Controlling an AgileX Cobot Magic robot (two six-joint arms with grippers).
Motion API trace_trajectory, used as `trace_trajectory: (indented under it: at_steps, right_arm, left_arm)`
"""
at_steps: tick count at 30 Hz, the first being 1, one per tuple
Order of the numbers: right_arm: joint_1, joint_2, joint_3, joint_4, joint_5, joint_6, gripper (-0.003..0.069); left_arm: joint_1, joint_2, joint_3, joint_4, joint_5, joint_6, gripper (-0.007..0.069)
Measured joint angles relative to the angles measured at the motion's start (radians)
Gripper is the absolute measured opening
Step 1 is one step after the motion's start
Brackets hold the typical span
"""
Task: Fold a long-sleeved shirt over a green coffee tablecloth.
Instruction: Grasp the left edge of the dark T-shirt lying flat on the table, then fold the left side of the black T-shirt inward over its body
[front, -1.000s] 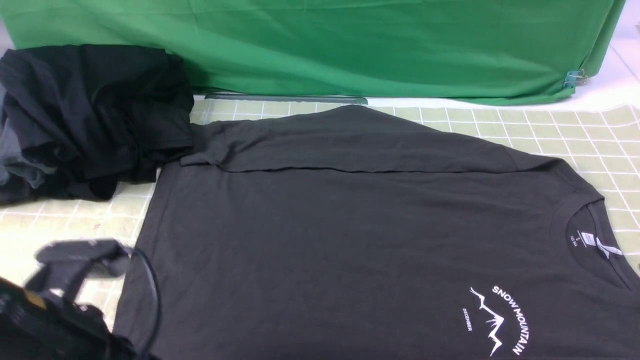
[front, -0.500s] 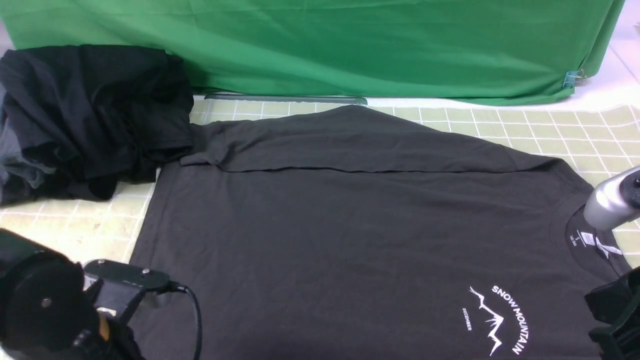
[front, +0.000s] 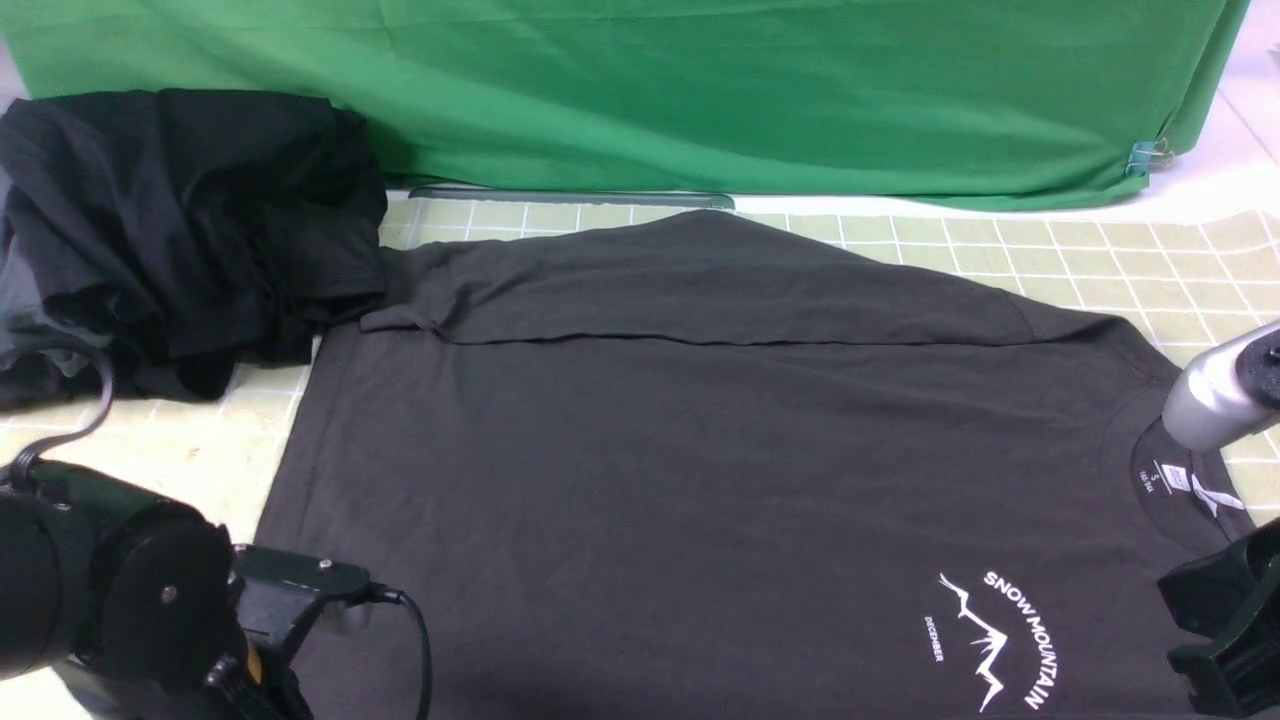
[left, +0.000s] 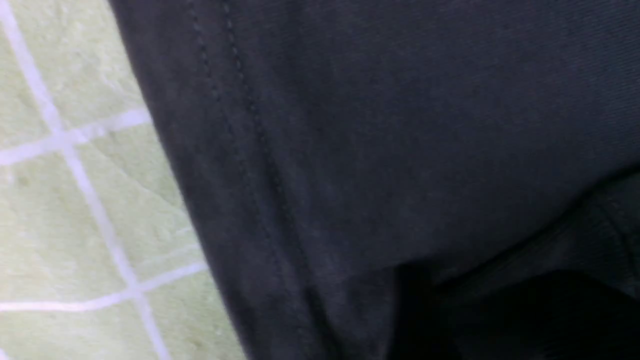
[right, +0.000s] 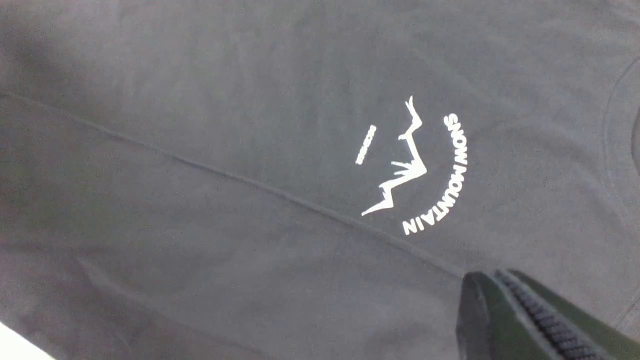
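Long-sleeved shirt, position?
— Flat, chest up, on the green coffee tablecloth. Collar to the right, hem to the left. Far sleeve folded across the body. Far-left corner touches a black garment bundle.
— Right claw?
— Fingers pressed together, nothing between them. It is over the shirt, beside the mountain print.
— Left claw?
— At the near-left hem. Only a dark blur in the wrist view. Cannot tell how its jaws stand or whether cloth is caught.
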Motion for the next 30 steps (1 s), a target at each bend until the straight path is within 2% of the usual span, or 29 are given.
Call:
trace_trajectory:
  at_steps: [3,5,7,15,17,21,25,30]
  right_arm:
    - [0.000,0.000,0.001,0.000,-0.018,-0.001,-0.0002]
    - [0.000,0.000,0.001,0.000,-0.022,-0.006,-0.0002]
    - [0.000,0.000,0.001,0.000,-0.026,-0.009,-0.0002]
    - [0.000,0.000,0.005,0.000,-0.030,-0.021,-0.0002]
    - [0.000,0.000,0.005,0.000,-0.030,-0.022,-0.0001]
    - [0.000,0.000,0.005,0.001,-0.036,-0.022,-0.0001]
    - [0.000,0.000,0.006,0.032,-0.037,-0.040,-0.0001]
    - [0.000,0.002,-0.002,0.150,0.014,-0.167,0.0000]
  left_arm:
    - [0.000,0.000,-0.001,-0.032,0.020,0.000,0.0100]
    - [0.000,0.000,-0.001,-0.038,0.039,0.002,0.0036]
    - [0.000,-0.003,-0.002,-0.043,0.062,0.005,0.0017]
    - [0.000,-0.139,-0.057,-0.077,0.132,0.016,0.0011]
    - [0.000,-0.175,-0.130,-0.043,0.171,-0.009,0.0011]
    - [0.003,-0.169,-0.319,0.104,0.249,-0.080,0.0011]
    - [0.050,-0.096,-0.492,0.135,0.275,-0.090,0.0011]
    - [0.179,0.089,-0.699,0.136,0.279,-0.061,0.0011]
